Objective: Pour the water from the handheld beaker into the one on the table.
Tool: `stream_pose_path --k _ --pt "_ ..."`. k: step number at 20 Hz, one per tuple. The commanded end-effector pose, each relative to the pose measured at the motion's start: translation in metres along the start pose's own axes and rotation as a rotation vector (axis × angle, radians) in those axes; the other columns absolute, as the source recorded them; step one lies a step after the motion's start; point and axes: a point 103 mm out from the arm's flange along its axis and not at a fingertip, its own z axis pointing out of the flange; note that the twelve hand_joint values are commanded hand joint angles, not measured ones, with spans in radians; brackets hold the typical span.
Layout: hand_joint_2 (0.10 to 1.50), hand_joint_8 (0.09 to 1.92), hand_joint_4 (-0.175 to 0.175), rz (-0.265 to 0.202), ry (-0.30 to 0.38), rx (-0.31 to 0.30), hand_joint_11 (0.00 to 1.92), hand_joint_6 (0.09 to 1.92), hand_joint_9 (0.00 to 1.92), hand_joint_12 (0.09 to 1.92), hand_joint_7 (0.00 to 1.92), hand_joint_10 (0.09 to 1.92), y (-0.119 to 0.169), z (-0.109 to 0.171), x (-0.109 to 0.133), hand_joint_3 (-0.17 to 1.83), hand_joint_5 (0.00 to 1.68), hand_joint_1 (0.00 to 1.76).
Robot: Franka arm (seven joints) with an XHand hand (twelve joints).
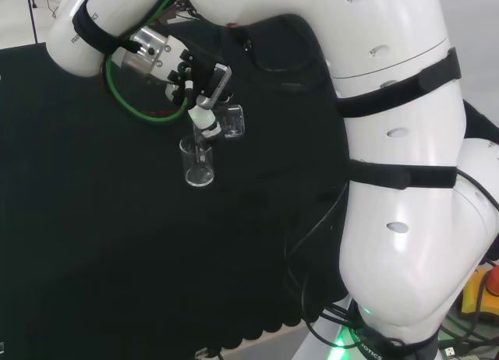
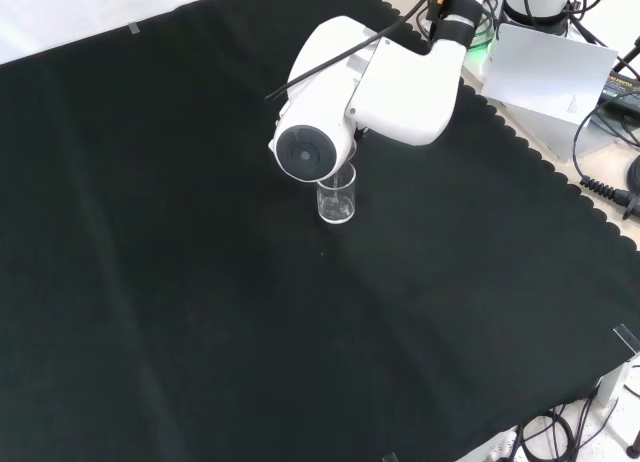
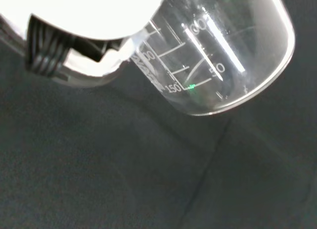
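Observation:
In the head view, the hand (image 1: 199, 83) hangs over the middle of the black cloth with its fingers curled round a small clear beaker (image 1: 232, 121). The wrist view has this held beaker (image 3: 223, 50) close and tilted, with white graduation marks on its wall and a blurred white part of the hand (image 3: 84, 21) beside it. I cannot tell how much water it holds. A second clear beaker (image 1: 197, 162) stands upright on the cloth just below and left of the held one. In the front view this standing beaker (image 2: 337, 195) sits right under the arm's white link (image 2: 370, 82).
Black cloth (image 2: 200, 282) covers the bench, with a scalloped edge at the front view's right. A white box (image 2: 550, 72) and cables lie beyond that edge. Green and black cables (image 1: 140, 111) loop beside the wrist in the head view.

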Motion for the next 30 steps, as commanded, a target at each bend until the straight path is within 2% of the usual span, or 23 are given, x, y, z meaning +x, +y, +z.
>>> stream_pose_path --k 1,14,19,23,28,30 --pt "0.55 1.02 -0.175 0.009 -0.005 0.009 1.15 1.04 1.55 0.83 1.19 0.87 0.0 -0.001 0.0 0.97 1.13 1.3" --pt "0.55 1.02 -0.175 0.001 -0.001 0.035 1.15 1.05 1.55 0.84 1.19 0.87 0.001 0.0 0.003 0.97 1.13 1.3" --pt "0.55 1.02 -0.175 0.014 -0.023 0.043 1.15 1.05 1.55 0.84 1.19 0.87 0.001 -0.003 0.004 0.97 1.13 1.3" --pt "0.55 1.02 -0.175 -0.008 -0.012 0.04 1.15 1.05 1.55 0.84 1.19 0.87 0.011 0.014 -0.011 0.98 1.13 1.3" --pt "0.55 1.02 -0.175 0.013 -0.04 0.057 1.14 1.05 1.55 0.84 1.19 0.87 0.0 -0.004 0.006 0.98 1.13 1.3" --pt "0.55 1.03 -0.175 0.009 -0.028 0.048 1.14 1.05 1.55 0.84 1.19 0.87 0.0 -0.003 0.005 0.98 1.13 1.3"
